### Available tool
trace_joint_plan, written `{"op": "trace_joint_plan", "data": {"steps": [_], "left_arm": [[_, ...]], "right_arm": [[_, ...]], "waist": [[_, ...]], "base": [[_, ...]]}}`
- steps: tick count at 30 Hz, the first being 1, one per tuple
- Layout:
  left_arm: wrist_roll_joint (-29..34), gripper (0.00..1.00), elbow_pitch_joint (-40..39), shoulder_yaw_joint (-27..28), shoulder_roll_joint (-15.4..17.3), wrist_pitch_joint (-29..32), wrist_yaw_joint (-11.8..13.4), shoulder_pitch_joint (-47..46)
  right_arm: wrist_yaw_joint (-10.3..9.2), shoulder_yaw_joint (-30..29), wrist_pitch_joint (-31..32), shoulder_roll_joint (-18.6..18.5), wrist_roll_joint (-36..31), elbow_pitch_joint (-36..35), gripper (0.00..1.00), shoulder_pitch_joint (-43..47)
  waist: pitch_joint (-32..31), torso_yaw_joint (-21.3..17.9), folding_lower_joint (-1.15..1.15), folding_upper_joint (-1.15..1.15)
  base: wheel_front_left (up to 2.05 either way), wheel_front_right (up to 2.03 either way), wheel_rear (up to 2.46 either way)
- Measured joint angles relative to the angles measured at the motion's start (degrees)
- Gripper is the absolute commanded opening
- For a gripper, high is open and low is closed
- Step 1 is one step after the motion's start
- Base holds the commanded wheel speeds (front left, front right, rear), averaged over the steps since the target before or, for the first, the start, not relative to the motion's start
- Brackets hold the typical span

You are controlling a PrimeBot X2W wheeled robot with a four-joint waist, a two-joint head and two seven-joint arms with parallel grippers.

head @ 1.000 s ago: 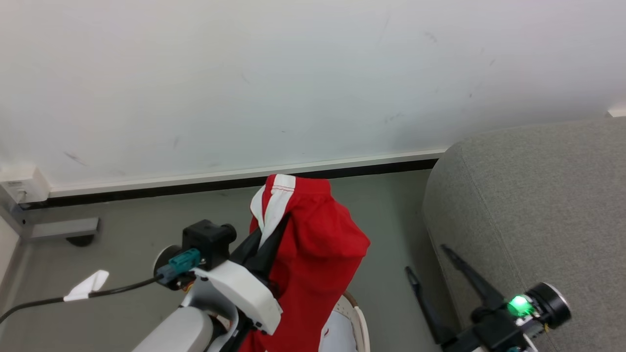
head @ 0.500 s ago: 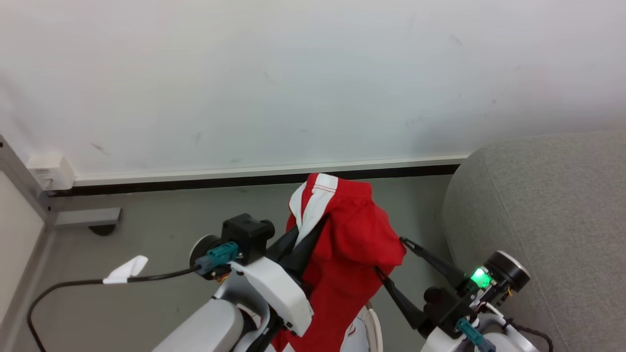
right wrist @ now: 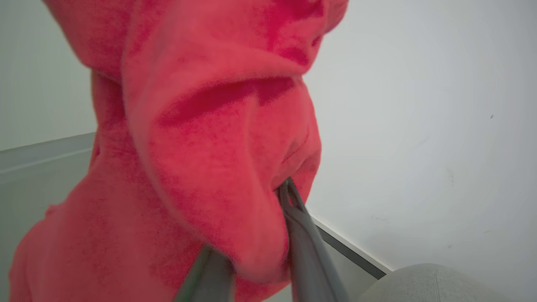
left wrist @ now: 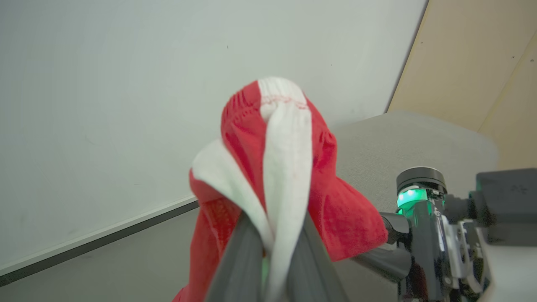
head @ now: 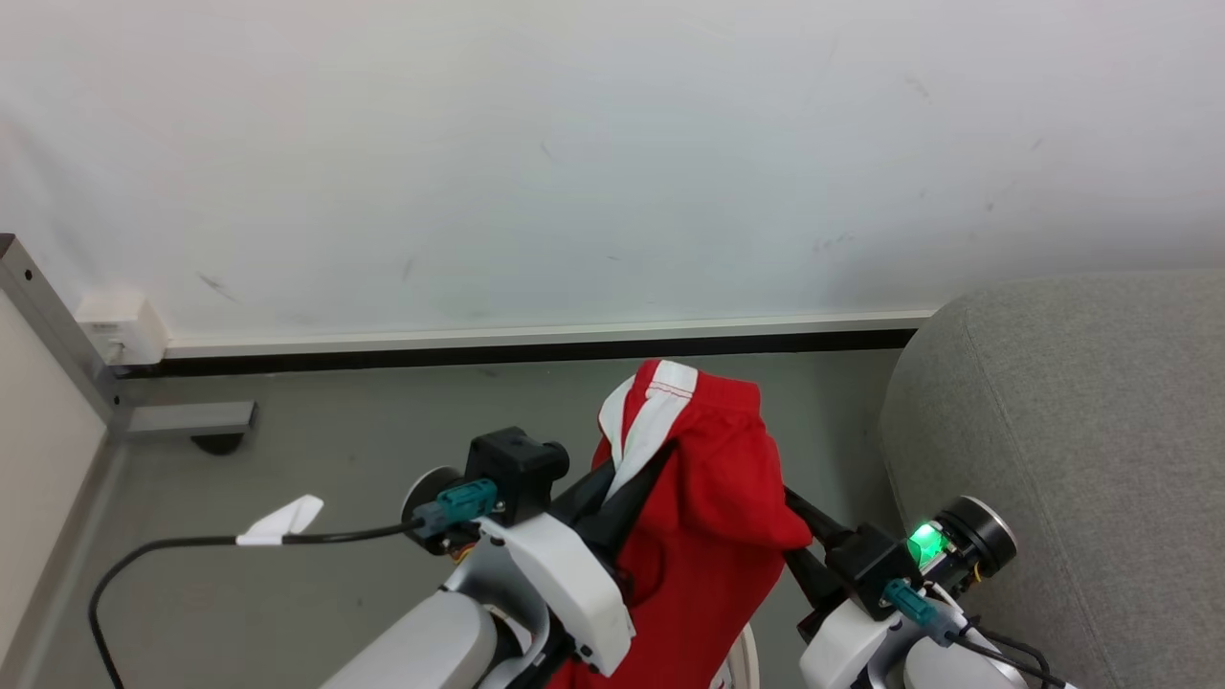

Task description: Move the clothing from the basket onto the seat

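Hanging red clothing [head: 713, 498] is held up over the grey floor [head: 335, 431], near the seat [head: 1072, 431], not touching it. Its white stripe [left wrist: 285, 167] is clamped by the left gripper [left wrist: 275, 239]. A red fold is straddled by the right gripper [right wrist: 251, 226]; whether it is pinched tight cannot be told. White wall [head: 574, 144] is seen behind.

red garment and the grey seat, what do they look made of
Red garment: soft matte knit, probably synthetic sportswear fabric; it gathers and droops limply, with a fine mesh-like texture. Grey seat: matte woven upholstery cloth, finely flecked weave.
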Motion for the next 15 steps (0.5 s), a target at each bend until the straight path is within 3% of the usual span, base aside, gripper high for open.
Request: {"op": "trace_joint_plan", "data": {"steps": [15], "left_arm": [[-1.53, 0.0, 4.01, 0.75, 0.73, -0.74, 0.64, 0.59]], "right_arm": [[0.0, -0.32, 0.0, 0.76, 8.17, -2.42, 0.0, -0.48]], "waist": [[0.83, -0.87, 0.0, 0.0]], "base": [[0.0, 0.0, 0.0]]}}
